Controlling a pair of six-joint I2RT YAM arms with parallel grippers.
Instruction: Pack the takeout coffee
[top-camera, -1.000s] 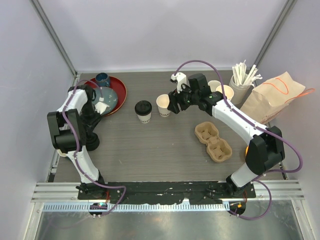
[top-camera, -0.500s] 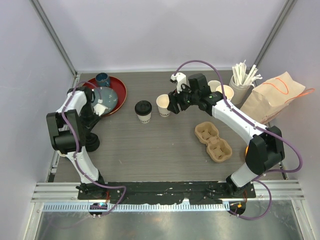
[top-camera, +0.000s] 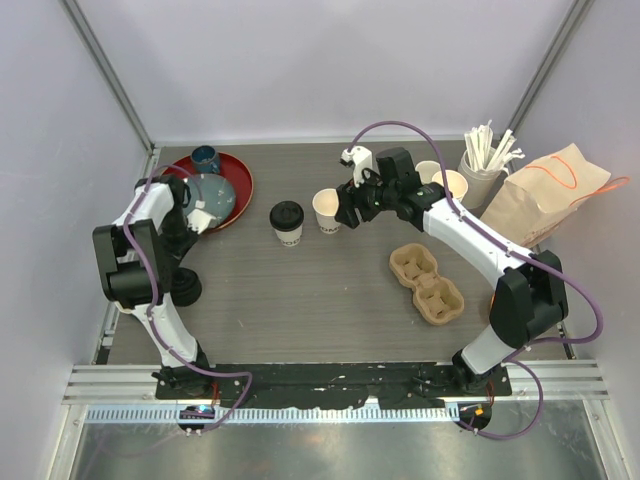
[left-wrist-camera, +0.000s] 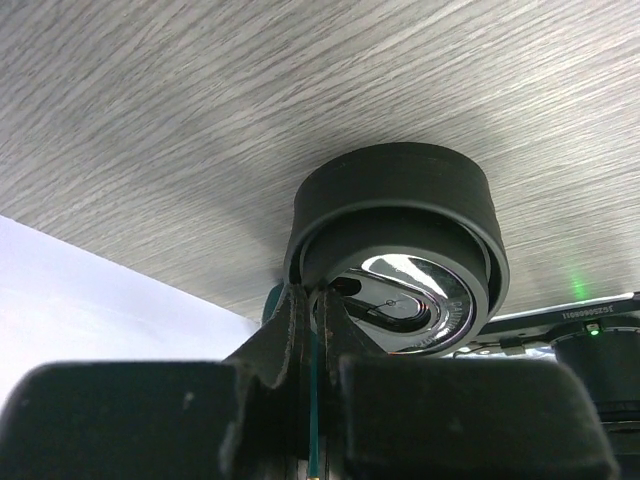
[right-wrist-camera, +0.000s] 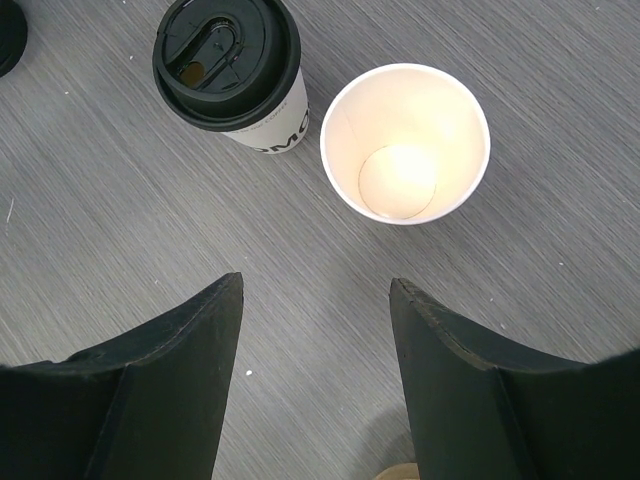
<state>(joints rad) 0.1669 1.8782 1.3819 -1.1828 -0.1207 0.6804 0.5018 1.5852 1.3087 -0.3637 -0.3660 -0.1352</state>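
One open cup (right-wrist-camera: 405, 145) sits just ahead of wide right gripper (right-wrist-camera: 315, 283); left gripper (left-wrist-camera: 308, 302) pinches lid (left-wrist-camera: 400, 185) (well left, beyond lidded cup (right-wrist-camera: 228, 60))

Finishes noted
Table (right-wrist-camera: 120, 230) matt woodgrain; open cup (right-wrist-camera: 405, 143) smooth paper; lid (right-wrist-camera: 226, 60) satin black plastic; my right gripper (right-wrist-camera: 315, 283) matt black.

The left pincer (left-wrist-camera: 310, 312) is a dark blur cropped by the lower edge (the teal sliver (left-wrist-camera: 314, 405) between its fingers is unidentifiable).
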